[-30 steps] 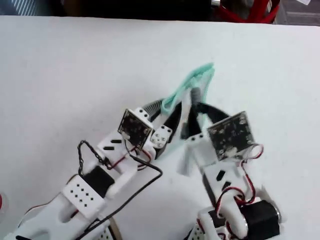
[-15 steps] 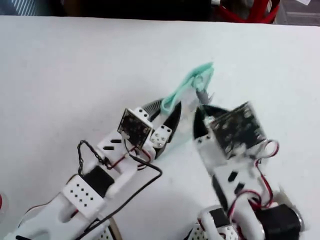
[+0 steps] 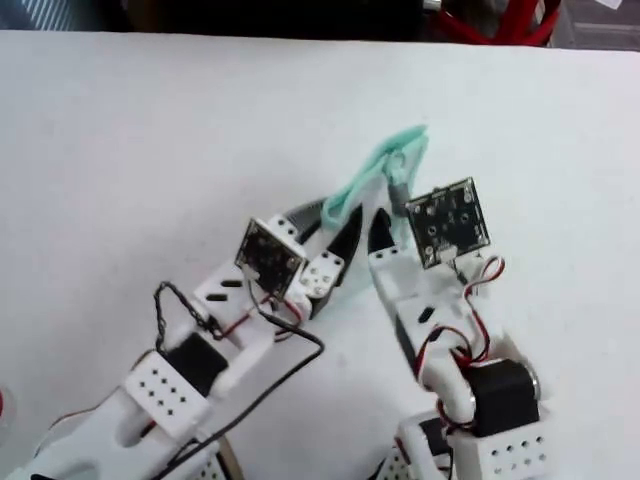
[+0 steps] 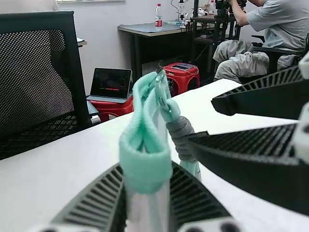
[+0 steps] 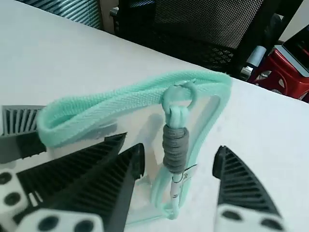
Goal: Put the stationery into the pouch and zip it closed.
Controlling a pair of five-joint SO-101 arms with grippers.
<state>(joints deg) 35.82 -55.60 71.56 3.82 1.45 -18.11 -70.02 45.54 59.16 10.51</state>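
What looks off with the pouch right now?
The pouch isn't lying flat. The left hand is shut on one end, so it stands on edge with its mint zip band bowed. The grey zip pull dangles inside the open right hand, ungripped. No damage is visible.

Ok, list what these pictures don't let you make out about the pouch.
- Contents: in the high view the left gripper and right gripper cover part of the pouch; stationery inside cannot be confirmed.
- Zip state: the left wrist view sees the pouch end-on.
- Pouch's lower edge: the right gripper hides it in the right wrist view.
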